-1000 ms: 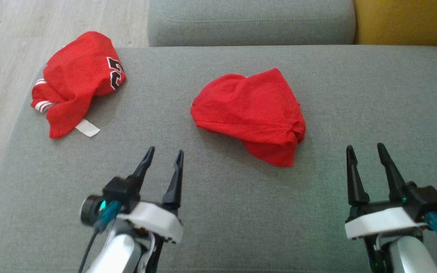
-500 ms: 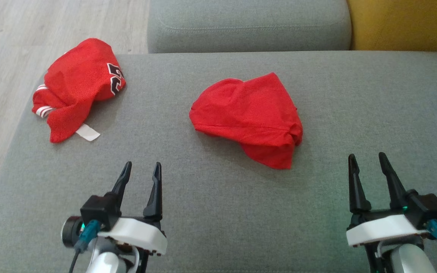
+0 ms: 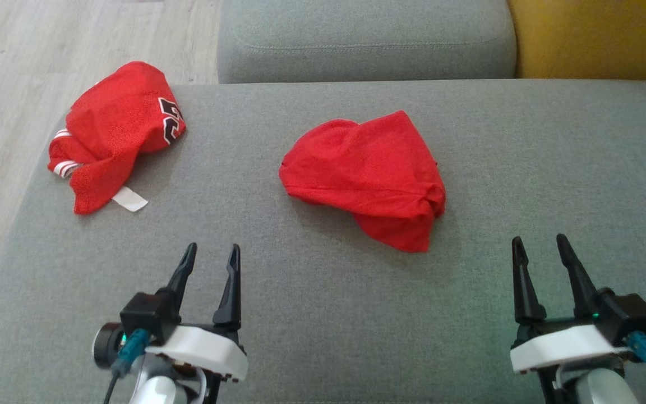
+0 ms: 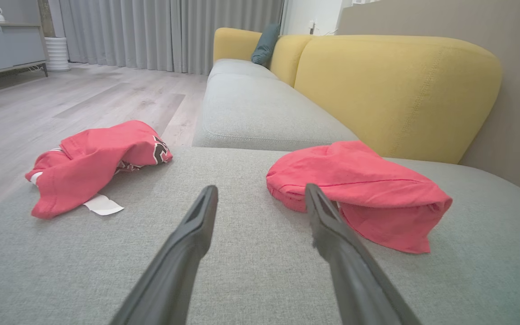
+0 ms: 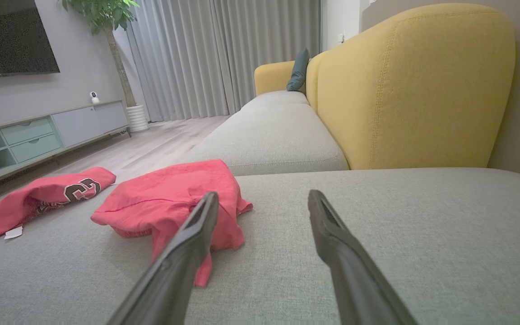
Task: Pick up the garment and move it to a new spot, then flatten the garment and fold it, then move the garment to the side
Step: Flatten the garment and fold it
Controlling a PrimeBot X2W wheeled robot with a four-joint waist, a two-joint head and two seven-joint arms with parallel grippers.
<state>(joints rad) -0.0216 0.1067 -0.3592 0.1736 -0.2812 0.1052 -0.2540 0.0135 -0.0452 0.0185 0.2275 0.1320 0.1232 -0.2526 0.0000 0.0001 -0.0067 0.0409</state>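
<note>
A plain red garment (image 3: 365,174) lies crumpled in a heap in the middle of the grey sofa cushion (image 3: 323,314). The left wrist view has the garment (image 4: 355,189) just ahead and to the right of the fingers. My left gripper (image 3: 213,248) hovers open and empty over the cushion, near and to the left of the heap. My right gripper (image 3: 539,239) is also open and empty, near and to the right of it. In the right wrist view the garment (image 5: 174,198) sits ahead and left of my right gripper (image 5: 263,195).
A second red garment (image 3: 115,132), with a black-and-white number and a white tag, lies bunched at the cushion's far left corner by the wooden floor (image 3: 14,73). Another grey seat cushion (image 3: 365,39) and a yellow backrest (image 3: 598,39) lie beyond.
The head camera has tilted slightly, shifting the picture down. My left gripper has drawn back toward the near edge and to the left. The right gripper has drawn back a little. Both garments lie still.
</note>
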